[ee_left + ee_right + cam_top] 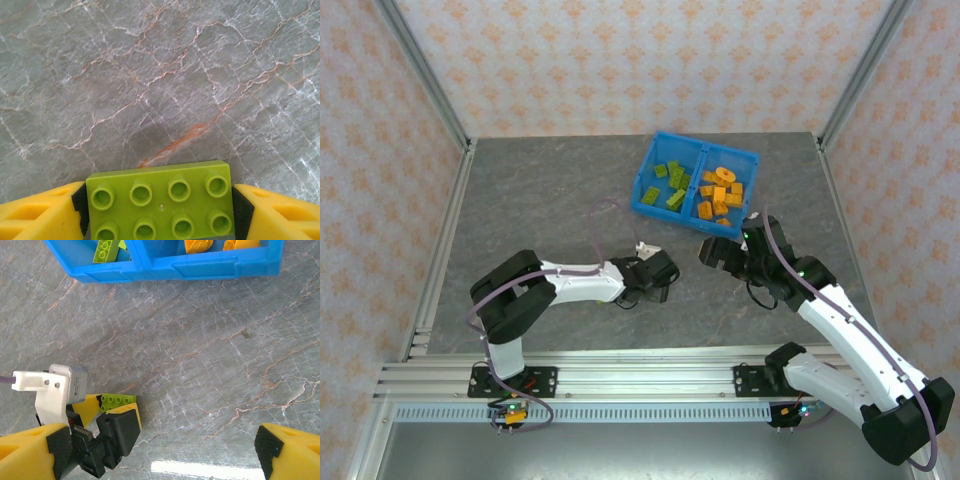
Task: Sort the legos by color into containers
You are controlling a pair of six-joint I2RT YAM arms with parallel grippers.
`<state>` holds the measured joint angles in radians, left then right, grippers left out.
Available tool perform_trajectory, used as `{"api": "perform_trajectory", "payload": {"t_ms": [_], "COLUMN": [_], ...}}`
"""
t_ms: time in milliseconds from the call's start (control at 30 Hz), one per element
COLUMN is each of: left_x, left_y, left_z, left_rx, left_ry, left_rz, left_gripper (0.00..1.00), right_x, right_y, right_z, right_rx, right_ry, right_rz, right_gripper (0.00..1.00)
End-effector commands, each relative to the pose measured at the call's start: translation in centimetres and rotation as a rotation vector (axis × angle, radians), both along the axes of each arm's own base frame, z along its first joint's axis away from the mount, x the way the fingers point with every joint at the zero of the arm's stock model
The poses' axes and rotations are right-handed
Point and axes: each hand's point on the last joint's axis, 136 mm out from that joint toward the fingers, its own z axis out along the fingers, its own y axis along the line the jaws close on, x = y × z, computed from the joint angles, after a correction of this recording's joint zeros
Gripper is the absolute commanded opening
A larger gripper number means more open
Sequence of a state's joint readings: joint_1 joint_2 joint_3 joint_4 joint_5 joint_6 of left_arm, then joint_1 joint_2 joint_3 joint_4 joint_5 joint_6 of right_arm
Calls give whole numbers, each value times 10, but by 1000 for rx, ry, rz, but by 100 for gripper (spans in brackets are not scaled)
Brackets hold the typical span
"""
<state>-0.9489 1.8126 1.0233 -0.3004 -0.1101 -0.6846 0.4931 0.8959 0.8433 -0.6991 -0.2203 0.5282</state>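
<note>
The left gripper point(158, 222) pinches a lime green brick point(159, 197) by its short ends: the black pads point(80, 205) of its yellow fingers press on it at 9 and 3 o'clock. The brick lies studs up, two rows of four, its long side across the jaws. The stud tops show no mark. Grey veined table point(160, 75) runs past it toward 12 o'clock; whether the brick touches the table I cannot tell.

In the right wrist view the right gripper point(160, 455) stands spread wide, one yellow finger at 9 and one at 3 o'clock. The pinched brick sits at about 11 o'clock from its gap, and the blue bin point(205, 267) lies at 12 o'clock, well apart.

From above, the left gripper is at 7 o'clock of the bin and the right gripper at 5 o'clock, near its wall. Green legos point(668, 185) fill the left compartment and orange legos point(720, 190) the right
</note>
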Motion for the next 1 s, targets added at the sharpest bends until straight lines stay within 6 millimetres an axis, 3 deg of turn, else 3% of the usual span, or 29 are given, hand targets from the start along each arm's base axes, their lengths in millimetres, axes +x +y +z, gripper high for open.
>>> {"api": "perform_trajectory", "payload": {"t_ms": [0, 167, 267, 467, 633, 867, 967], "left_x": [-28, -35, -30, 8, 68, 170, 211], "left_y": [23, 27, 26, 16, 18, 9, 1], "left_z": [-20, -26, -20, 38, 86, 160, 176], "left_rx": [59, 63, 47, 14, 3, -21, -29], "left_ry": [115, 143, 112, -77, -223, -428, -472], "left_rz": [22, 26, 35, 37, 55, 54, 54], "left_gripper": [73, 69, 63, 63, 63, 63, 63], "right_x": [1, 2, 2, -3, -1, -2, -5], "right_y": [-1, -1, -1, 13, 15, 13, 10], "right_z": [4, 6, 6, 6, 12, 14, 14], "right_rx": [9, 8, 9, 61, 68, 69, 70], "right_ry": [-20, -21, -22, -14, -34, -40, -46], "right_rz": [-15, -15, -12, 61, 66, 62, 51], "right_gripper": [96, 96, 96, 96, 96, 96, 96]}}
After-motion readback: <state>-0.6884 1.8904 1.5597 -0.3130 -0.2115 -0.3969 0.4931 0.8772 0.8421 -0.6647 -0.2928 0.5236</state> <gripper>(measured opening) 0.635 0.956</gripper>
